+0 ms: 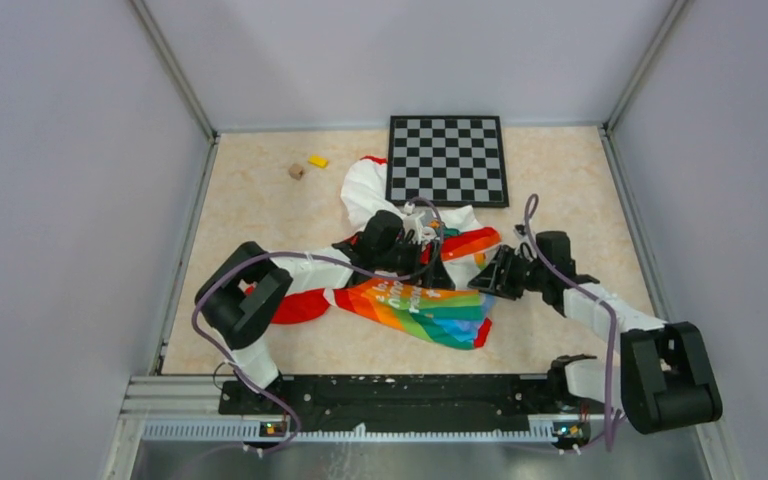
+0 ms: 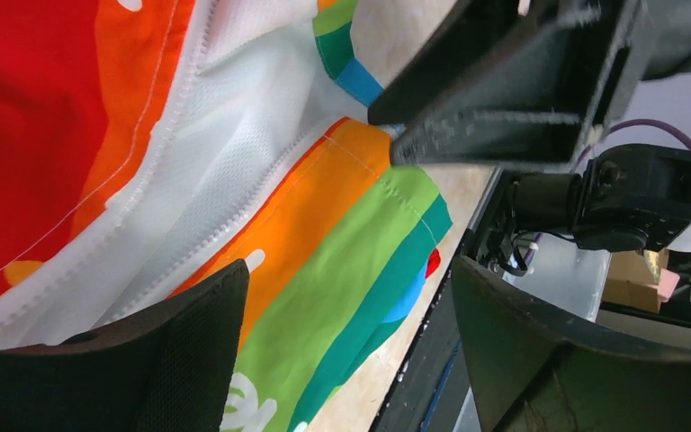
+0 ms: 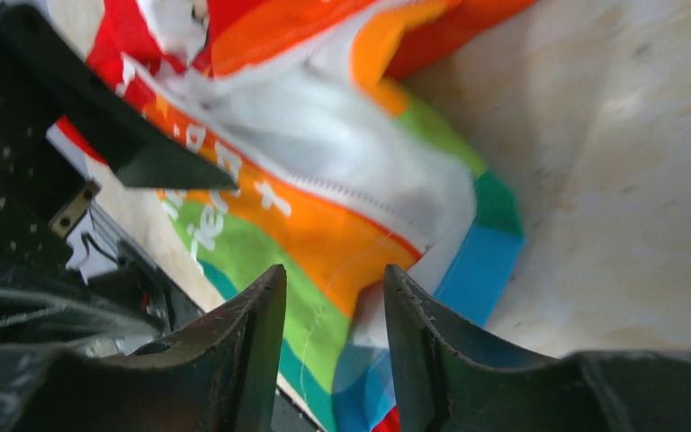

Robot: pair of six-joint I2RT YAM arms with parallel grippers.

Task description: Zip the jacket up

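Observation:
The jacket (image 1: 415, 300) lies crumpled mid-table, with its white upper (image 1: 365, 190) at the back, a red sleeve (image 1: 300, 305) at the left and the rainbow panel in front. My left gripper (image 1: 428, 262) hovers over the jacket's middle. In the left wrist view it (image 2: 351, 324) is wide open above the rainbow panel (image 2: 324, 297), with the white zipper tape (image 2: 225, 207) just ahead. My right gripper (image 1: 485, 277) is at the panel's right edge. In the right wrist view it (image 3: 335, 315) is closing, and its fingers straddle the hem corner (image 3: 360, 270) beside the zipper (image 3: 342, 193).
A black-and-grey checkerboard (image 1: 447, 160) lies at the back. A yellow block (image 1: 317, 161) and a small brown piece (image 1: 296, 171) sit at the back left. Grey walls enclose the table. A black rail (image 1: 390, 393) runs along the near edge.

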